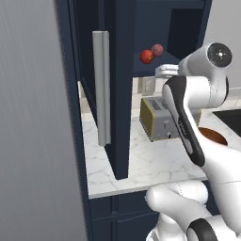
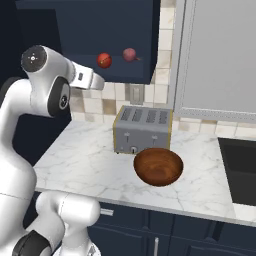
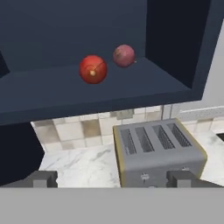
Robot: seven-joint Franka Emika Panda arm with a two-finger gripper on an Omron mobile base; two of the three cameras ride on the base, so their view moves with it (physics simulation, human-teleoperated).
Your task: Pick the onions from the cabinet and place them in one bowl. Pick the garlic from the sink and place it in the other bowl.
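Above and ahead of the jaws: both onions on the cabinet (image 3: 65, 92) shelf.
Gripper (image 3: 112, 178) released, empty; red onion (image 3: 92, 69) near centre, purple onion (image 3: 124, 55) just right, toaster (image 3: 157, 151) below.

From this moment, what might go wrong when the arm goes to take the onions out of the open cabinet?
1. The red onion and the purplish onion sit close together on the cabinet shelf; reaching for one may knock the other, and both are round, so it could roll off.
2. The open tool is below shelf level, so it may strike the shelf edge while rising.
3. The toaster stands under the shelf, and a dropped onion would likely hit it instead of the wooden bowl.
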